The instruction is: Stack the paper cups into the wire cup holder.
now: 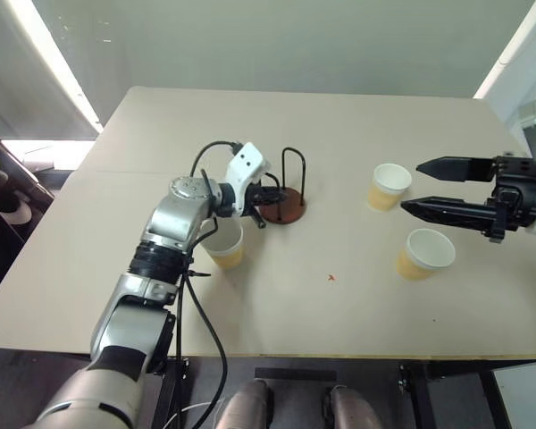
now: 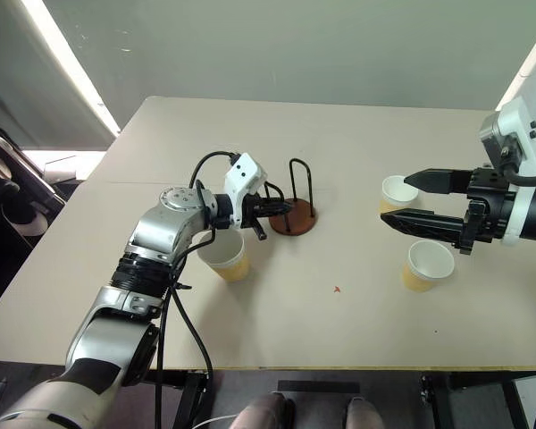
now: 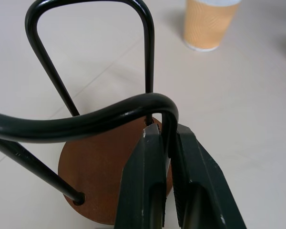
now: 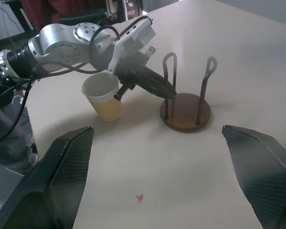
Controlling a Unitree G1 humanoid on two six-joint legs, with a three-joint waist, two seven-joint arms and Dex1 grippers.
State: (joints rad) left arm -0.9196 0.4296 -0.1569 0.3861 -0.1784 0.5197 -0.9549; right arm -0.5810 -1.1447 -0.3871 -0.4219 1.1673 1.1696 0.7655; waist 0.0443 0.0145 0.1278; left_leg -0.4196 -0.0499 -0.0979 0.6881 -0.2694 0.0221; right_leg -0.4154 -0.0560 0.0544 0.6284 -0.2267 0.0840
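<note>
Right now the left pincer (image 3: 168,143) is clamped on one thin black wire loop of the wire cup holder (image 1: 281,207), whose round reddish-brown disc base sits mid-counter (image 1: 277,322). Smooth matte beige surface, this counter. Three tapered paper cups, tan outside and white inside: one (image 1: 223,244) just beside the left arm, two (image 1: 389,186) (image 1: 425,254) well to the right. Above those, the right pincer (image 1: 429,187) hangs wide apart, empty.
</note>
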